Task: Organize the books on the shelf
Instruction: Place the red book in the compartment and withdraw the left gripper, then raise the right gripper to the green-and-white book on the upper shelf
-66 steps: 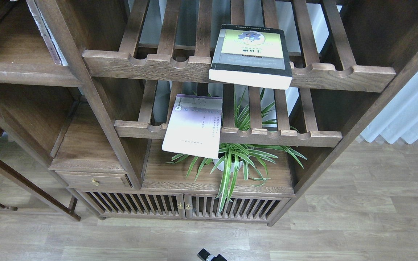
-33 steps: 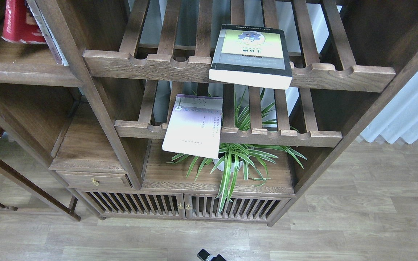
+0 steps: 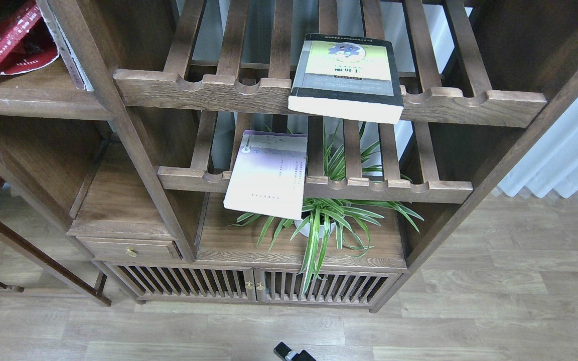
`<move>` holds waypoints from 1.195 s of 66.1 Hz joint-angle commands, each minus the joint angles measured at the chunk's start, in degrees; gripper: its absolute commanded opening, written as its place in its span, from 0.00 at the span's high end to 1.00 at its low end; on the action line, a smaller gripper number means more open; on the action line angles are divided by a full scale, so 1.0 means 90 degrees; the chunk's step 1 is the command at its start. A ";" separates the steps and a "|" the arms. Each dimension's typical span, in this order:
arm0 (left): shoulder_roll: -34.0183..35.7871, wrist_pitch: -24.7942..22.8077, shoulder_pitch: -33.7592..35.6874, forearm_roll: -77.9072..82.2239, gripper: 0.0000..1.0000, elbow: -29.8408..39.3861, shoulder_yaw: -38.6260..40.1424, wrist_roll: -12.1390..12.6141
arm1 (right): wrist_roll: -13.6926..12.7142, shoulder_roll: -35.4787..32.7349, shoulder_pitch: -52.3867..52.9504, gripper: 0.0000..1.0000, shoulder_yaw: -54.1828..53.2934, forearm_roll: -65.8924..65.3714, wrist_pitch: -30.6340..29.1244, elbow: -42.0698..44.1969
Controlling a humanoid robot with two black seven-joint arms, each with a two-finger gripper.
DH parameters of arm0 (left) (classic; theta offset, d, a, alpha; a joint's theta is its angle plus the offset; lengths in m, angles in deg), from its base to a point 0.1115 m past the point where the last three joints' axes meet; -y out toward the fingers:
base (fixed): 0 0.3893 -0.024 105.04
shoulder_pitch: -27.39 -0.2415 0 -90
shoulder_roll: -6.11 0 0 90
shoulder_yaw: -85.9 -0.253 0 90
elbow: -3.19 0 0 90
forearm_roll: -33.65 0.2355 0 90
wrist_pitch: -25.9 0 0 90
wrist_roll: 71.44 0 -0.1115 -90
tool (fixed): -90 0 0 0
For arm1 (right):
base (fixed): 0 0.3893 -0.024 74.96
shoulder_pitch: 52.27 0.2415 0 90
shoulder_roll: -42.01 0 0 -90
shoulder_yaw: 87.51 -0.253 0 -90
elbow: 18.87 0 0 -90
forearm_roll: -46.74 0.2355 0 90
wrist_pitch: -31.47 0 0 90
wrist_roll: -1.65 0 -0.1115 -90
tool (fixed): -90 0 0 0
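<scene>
The red packet [image 3: 8, 50] is at the top left, tilted over the solid dark-brown shelf board [image 3: 33, 95], partly cut off by the view's edge. My left gripper cannot be made out. The thick black-grey book with the yellow-green panel [image 3: 346, 75] lies flat on the upper slatted rack and overhangs its front rail. The pale white-lavender book [image 3: 266, 173] lies on the lower slatted rack, its front hanging over the rail. The tip of my right gripper is in view at the bottom edge.
A spider plant in a white pot [image 3: 326, 220] stands on the low board under the lavender book. A thin white upright item [image 3: 70, 55] leans against the post beside the red packet. A small drawer [image 3: 128, 248] sits at lower left. The small black tip of my right gripper shows at the bottom edge.
The red packet has come into view at the top left, then moved lower and tilted over the solid shelf board. The two books have not moved.
</scene>
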 commanded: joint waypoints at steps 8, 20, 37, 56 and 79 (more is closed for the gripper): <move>0.0143 -0.0001 -0.1181 -0.0174 0.11 0.1054 0.0581 0.0023 | 0.0103 0.0000 0.0187 0.01 -0.0152 0.0457 0.0000 -0.0009; 0.0172 -0.0001 -0.1874 -0.0535 0.01 0.1513 0.0816 0.0062 | 0.0103 0.0000 0.0236 0.01 -0.0152 0.0476 0.0000 0.0001; 0.0231 -0.0001 -0.3076 -0.0907 0.00 0.2411 0.1167 0.0111 | 0.0103 0.0000 0.0246 0.01 -0.0162 0.0476 0.0000 -0.0019; 0.0104 -0.0001 -0.4931 -0.1815 0.00 0.3164 0.0904 0.0111 | 0.0133 0.0000 0.0226 0.01 -0.0533 0.0486 0.0000 -0.0507; -0.0150 -0.0001 -0.5839 -0.1893 0.00 0.3144 0.0425 0.0121 | 0.0133 0.0000 0.0099 0.01 -0.1460 0.0486 0.0000 -0.1678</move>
